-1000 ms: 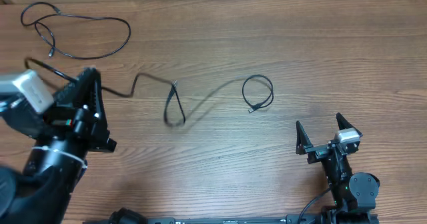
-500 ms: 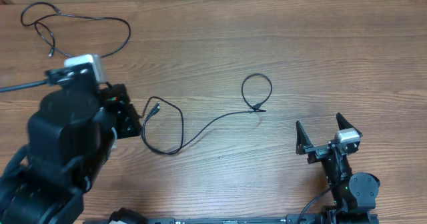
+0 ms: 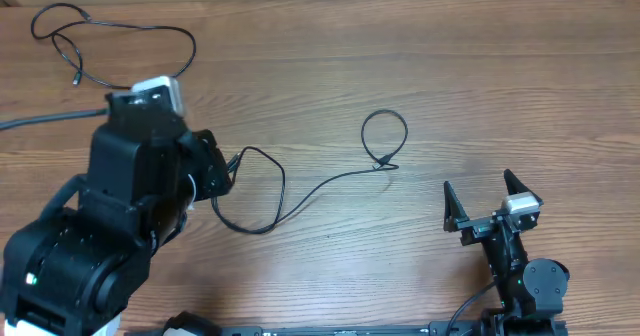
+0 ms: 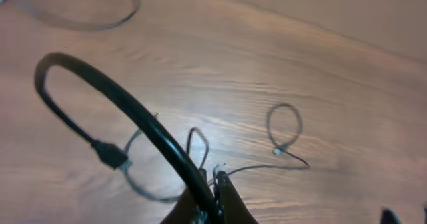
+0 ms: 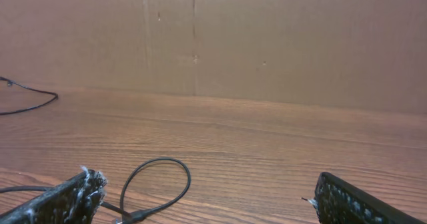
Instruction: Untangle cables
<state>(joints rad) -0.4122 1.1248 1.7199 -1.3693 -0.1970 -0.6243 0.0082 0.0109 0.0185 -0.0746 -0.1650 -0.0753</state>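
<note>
Far cable [image 3: 192,44] lies behind left claw [image 3: 232,166], looped cable [image 3: 386,113] right.

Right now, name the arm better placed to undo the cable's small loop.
Right: the right gripper is open and nearest the loop; the left gripper holds the cable at its other end.

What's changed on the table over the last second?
The left gripper, shut on the long cable, swung to the right and down. The cable, drawn out leftward a second ago, now lies slack in a curl beside it. Its far loop barely shifted; the other cable at top left and the open right gripper stayed put.
</note>
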